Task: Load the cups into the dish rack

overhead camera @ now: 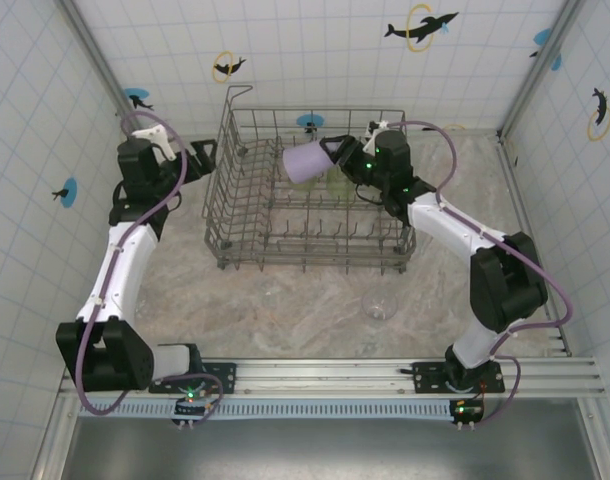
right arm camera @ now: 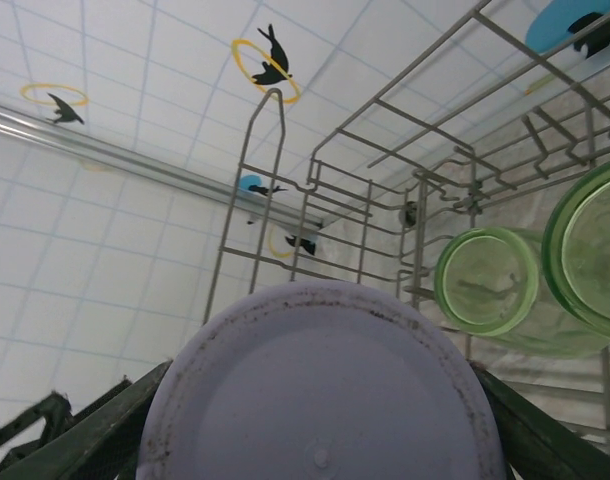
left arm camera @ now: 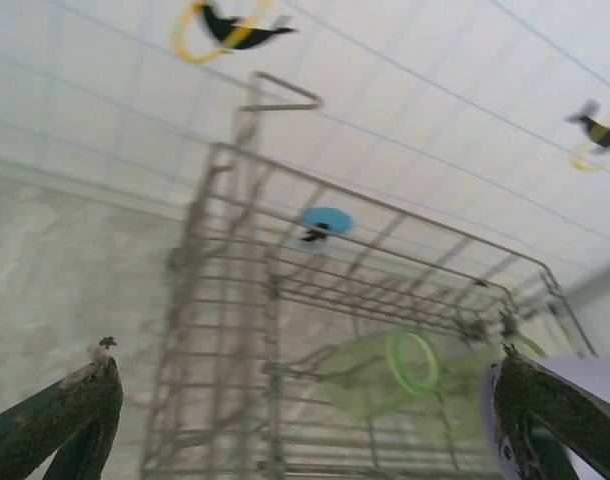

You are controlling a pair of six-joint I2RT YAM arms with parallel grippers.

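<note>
Left hand (overhead camera: 207, 157) splayed; right hand (overhead camera: 331, 152) full.

Blurred dish rack (left arm camera: 270, 330) holds perhaps two green tumblers (left arm camera: 380, 378)

1. Robot lab test cell: white gridded wall panels (overhead camera: 315, 50) with black animal-and-ring stickers (overhead camera: 420, 27) enclose it from 9 to 3 o'clock.
2. Silver aluminium rail (overhead camera: 325, 378) at 6 o'clock anchors two white-and-black arms (overhead camera: 125, 260).

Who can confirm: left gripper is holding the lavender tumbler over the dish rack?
Wrong arm. The right gripper is holding the lavender tumbler over the dish rack, as the top external view shows. The left gripper stands open and empty beside the rack.
</note>
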